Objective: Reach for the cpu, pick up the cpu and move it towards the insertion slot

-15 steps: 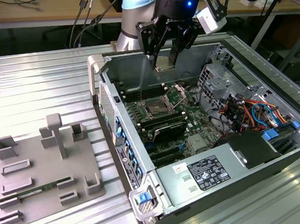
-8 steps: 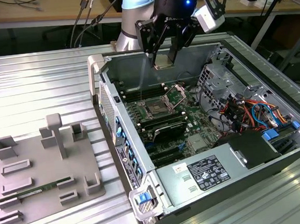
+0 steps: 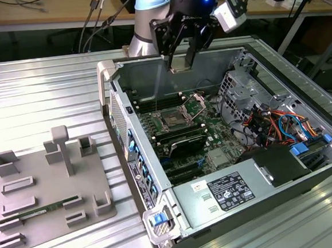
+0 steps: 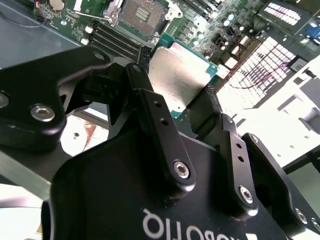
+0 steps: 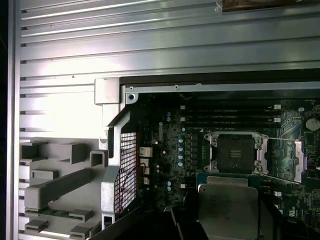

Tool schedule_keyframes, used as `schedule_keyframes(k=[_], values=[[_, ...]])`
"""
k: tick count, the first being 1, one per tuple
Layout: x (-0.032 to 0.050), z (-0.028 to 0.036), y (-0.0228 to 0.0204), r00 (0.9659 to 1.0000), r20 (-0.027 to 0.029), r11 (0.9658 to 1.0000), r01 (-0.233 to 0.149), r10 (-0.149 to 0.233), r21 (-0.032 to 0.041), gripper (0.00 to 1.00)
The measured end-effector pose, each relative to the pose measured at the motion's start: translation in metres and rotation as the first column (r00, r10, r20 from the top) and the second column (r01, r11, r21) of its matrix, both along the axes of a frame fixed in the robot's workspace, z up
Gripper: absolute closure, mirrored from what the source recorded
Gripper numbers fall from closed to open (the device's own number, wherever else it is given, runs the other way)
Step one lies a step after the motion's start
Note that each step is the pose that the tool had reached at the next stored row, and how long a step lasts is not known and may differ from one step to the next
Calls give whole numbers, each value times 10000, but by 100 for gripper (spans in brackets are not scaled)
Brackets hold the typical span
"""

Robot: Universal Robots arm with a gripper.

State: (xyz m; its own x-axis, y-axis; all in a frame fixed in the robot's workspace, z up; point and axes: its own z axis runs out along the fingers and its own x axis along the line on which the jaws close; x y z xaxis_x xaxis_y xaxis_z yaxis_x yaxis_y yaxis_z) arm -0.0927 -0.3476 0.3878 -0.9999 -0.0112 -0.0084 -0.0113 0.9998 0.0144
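Hand (image 4: 187, 102) around cpu (image 4: 180, 75), airborne.

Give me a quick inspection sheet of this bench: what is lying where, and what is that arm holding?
Surface: ribbed metal table carrying an open computer case.
Job's things: cpu held above the motherboard; insertion slot open and empty, lever raised.
Clutter: grey fixture tray at the exterior view's left, a green memory stick in it.
Grippers: gripper shut on the cpu's edges.
Cables: red, blue and orange wires inside the case.
Surroundings: wooden desks behind.
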Motion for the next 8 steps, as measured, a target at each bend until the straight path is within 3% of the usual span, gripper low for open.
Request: schedule_keyframes(k=[5,8], values=[[50,-5,54,10000,0,10000,20,-20,0,45],[90,-11,63,9994,-1,9994,336,-336,-1,45]])
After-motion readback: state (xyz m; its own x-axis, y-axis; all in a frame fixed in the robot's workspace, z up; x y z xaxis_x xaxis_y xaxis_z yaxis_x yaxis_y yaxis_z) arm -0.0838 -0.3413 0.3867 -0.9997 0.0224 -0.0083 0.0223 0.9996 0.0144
